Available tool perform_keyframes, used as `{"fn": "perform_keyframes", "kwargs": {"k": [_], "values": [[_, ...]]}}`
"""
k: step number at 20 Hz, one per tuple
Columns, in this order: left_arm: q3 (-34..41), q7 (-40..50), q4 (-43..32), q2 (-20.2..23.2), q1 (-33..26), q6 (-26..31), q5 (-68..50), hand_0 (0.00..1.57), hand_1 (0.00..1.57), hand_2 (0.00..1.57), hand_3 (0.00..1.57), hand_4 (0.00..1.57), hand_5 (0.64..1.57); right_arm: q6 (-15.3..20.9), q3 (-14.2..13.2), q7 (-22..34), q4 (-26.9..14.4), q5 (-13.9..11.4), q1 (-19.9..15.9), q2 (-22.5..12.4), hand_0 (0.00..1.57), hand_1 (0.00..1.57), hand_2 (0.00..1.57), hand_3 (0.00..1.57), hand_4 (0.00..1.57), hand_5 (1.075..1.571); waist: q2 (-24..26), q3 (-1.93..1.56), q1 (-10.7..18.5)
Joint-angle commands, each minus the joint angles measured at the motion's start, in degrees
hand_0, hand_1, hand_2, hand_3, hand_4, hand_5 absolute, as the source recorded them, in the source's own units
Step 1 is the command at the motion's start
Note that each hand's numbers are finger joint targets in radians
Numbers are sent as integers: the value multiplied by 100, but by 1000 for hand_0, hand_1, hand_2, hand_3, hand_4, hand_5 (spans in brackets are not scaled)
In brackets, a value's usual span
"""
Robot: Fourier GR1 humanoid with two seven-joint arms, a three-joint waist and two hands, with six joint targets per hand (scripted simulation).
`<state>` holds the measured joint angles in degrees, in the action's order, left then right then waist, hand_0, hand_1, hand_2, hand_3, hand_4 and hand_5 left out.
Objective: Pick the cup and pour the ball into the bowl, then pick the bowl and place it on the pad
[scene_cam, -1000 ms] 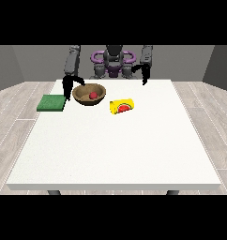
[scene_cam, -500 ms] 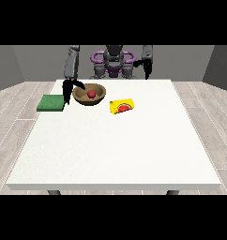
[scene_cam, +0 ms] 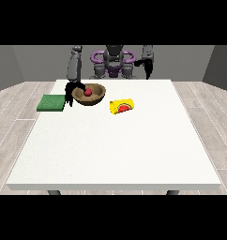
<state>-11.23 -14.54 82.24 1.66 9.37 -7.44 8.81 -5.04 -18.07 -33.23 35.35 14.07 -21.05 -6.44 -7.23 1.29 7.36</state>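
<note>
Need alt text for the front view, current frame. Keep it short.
A robot hand at the view's left is at the rim of a brown bowl holding a red ball, beside a green pad on a white table. A yellow cup lies on its side right of the bowl; the other robot hand hangs by the robot's torso.

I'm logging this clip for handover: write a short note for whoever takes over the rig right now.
Hand at the view's left: down at the left rim of the bowl; whether it grips the rim cannot be told.
Hand at the view's right: raised near the table's far edge, holding nothing.
Ball: red, inside the bowl.
Cup: yellow, on its side, right of the bowl.
Pad: green, left of the bowl, nothing on it.
Done: pour.
Left: lift the bowl onto the pad.
</note>
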Motion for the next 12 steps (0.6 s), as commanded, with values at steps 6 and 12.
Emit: {"fn": "perform_keyframes", "kwargs": {"k": [6, 12], "values": [[23, 119, 372, 117, 61, 155, -63, 0, 0, 0, 0, 982, 1393, 493, -357, 556, -327, 263, 280, -129, 1571, 1571, 1571, 1571, 966, 1490, -359, -129, 219], [450, 0, -124, 359, -172, 331, -320, 0, 0, 0, 0, 1095, 1360, 1099, -209, 1480, 218, 319, 22, -165, 1571, 1571, 1571, 1465, 931, 1491, 335, -123, -87]]}}
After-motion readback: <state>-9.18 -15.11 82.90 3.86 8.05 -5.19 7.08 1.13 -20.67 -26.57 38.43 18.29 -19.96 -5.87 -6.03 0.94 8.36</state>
